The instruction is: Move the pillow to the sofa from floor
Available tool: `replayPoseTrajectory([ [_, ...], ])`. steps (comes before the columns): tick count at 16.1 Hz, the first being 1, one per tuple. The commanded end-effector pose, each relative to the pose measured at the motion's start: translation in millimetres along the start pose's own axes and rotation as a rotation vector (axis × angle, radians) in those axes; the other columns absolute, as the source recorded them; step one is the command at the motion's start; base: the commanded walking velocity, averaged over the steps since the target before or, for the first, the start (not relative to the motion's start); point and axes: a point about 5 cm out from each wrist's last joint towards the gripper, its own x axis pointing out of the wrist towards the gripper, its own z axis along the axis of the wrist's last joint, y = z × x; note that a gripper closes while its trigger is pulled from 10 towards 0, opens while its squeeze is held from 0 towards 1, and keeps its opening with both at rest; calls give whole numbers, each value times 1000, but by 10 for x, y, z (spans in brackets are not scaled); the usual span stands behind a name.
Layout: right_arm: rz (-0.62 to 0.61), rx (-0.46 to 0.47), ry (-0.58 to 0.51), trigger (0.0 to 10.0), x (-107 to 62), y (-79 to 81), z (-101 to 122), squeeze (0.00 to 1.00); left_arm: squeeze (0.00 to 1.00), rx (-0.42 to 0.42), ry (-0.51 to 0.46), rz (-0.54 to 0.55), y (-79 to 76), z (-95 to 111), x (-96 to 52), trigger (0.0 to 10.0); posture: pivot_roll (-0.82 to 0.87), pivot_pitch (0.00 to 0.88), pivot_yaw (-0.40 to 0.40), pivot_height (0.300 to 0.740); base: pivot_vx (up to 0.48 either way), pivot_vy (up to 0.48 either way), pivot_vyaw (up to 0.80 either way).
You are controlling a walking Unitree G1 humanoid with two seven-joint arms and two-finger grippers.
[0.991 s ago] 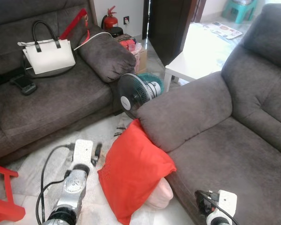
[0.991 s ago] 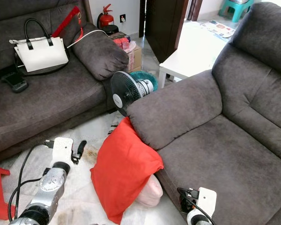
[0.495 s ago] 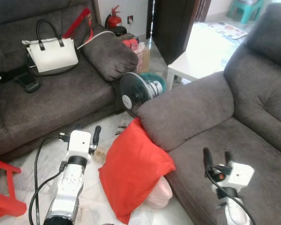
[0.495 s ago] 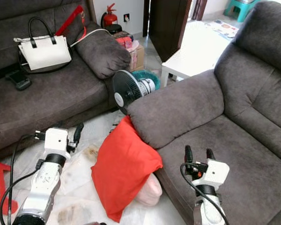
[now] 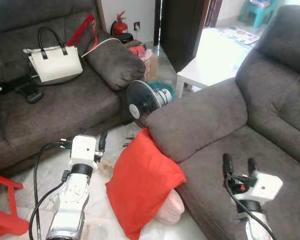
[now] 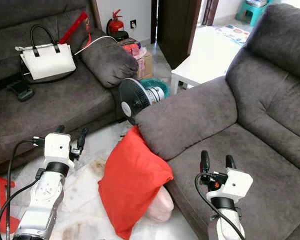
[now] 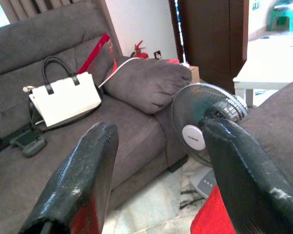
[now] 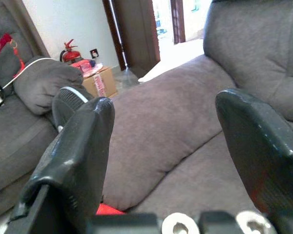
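Nearest the camera, two silver arms reach forward. The left claw hangs above the pale floor with its two black fingers spread apart, holding nothing. The right claw hangs above the seat of the near grey sofa, its two fingers likewise spread and empty.

Between the arms, one red pillow stands on the floor, tilted, its top corner tucked under the near sofa's armrest. A pale pink cushion lies behind it against the sofa base, mostly hidden. At the lower left edge, part of a red frame is cut off; what it belongs to cannot be told.

Just beyond the armrest, one black and teal electric fan stands on the floor, its base partly hidden.

Farther left, a second grey sofa carries one white handbag with black handles, closed, so its contents are unseen. Beside it lie a dark object too small to identify and a red strap.

Beyond that sofa's armrest, a cardboard box holds red packages, partly hidden. One red fire extinguisher stands by the wall. A white bench sits near the dark door.
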Motion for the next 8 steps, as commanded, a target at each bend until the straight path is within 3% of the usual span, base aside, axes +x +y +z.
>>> replayPoseTrajectory([
  [1,4,2,1,10000,23,14,40,0,0,-20,-14,-12,-23,74,47,10000,63,0,12,740,0,0,0],
  [8,18,-7,23,10000,36,34,54,0,0,-38,3,-58,-91,59,38,10000,64,0,9,740,0,0,74],
])
